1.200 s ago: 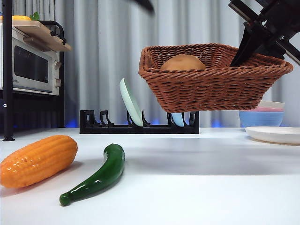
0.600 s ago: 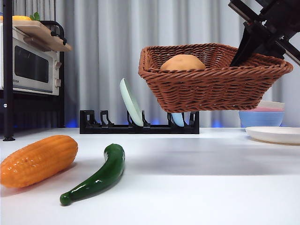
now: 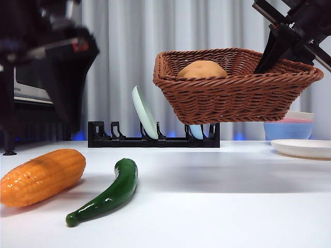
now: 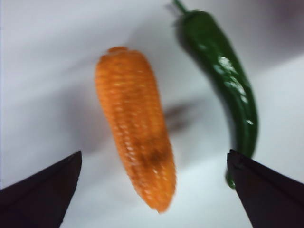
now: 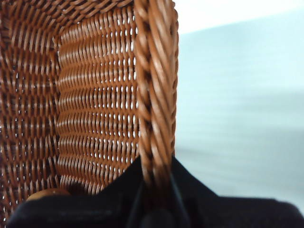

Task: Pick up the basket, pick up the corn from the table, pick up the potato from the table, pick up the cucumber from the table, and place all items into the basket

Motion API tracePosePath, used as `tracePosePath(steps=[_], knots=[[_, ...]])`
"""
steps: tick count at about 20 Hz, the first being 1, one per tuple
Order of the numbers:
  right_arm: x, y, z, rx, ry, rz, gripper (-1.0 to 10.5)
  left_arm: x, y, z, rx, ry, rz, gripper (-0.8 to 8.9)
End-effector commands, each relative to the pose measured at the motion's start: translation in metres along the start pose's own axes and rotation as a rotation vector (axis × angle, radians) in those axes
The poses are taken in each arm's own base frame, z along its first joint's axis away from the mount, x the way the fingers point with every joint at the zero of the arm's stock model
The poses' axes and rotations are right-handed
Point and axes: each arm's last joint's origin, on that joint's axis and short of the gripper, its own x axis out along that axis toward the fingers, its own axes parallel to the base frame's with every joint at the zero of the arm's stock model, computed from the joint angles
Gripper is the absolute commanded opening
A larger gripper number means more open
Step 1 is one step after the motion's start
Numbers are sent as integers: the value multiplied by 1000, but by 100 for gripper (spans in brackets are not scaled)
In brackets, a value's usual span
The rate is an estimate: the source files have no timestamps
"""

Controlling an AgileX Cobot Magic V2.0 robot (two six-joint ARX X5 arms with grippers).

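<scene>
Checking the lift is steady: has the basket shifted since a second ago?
No. The basket, held up by the right claw, sits at the same spot against the black dish rack behind it, with the potato inside.

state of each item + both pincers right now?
basket: held off the table by its rim
potato: inside the basket
corn: lying on the table
cucumber: lying on the table beside the corn
left pincer: open, above the corn
right pincer: shut on the basket rim
</scene>
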Motion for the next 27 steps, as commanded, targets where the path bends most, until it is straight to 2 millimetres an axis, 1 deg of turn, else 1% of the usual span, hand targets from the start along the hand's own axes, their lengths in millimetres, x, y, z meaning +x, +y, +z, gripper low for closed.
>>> tracePosePath(steps=[1, 4, 6, 10, 12, 13, 15, 17, 18, 20, 21, 23, 25, 27], knots=[[-2, 2, 2, -1, -19, 17, -12, 10, 10, 4, -13, 3, -15, 635], [-2, 2, 2, -2, -21, 17, -12, 19, 18, 12, -24, -9, -9, 628], [-2, 2, 2, -2, -21, 17, -12, 28, 20, 15, -33, 15, -25, 628], [-2, 2, 2, -2, -21, 17, -12, 50, 20, 19, -23, 60, -30, 627], [-2, 2, 2, -2, -21, 17, -12, 57, 19, 21, -23, 70, -26, 604], [-2, 2, 2, -2, -21, 17, -12, 60, 19, 21, -20, 73, -24, 496], [-2, 2, 2, -2, -21, 17, -12, 65, 19, 21, -13, 85, -21, 222], [-2, 2, 2, -2, -21, 17, -12, 65, 19, 21, 7, 85, -23, 19], [-2, 2, 2, -2, -21, 17, -12, 65, 19, 22, 20, 81, -24, -7], [-2, 2, 2, -2, -21, 17, -12, 63, 18, 20, 52, 99, -61, -8], [-2, 2, 2, -2, -21, 17, -12, 58, 18, 18, 69, 113, -93, -8], [-2, 2, 2, -2, -21, 17, -12, 35, 17, 13, 115, 132, -163, -8], [-2, 2, 2, -2, -21, 17, -12, -4, 14, 10, 180, 123, -289, -8], [-2, 2, 2, -2, -20, 17, -12, -54, 10, 9, 233, 46, -484, -8]])
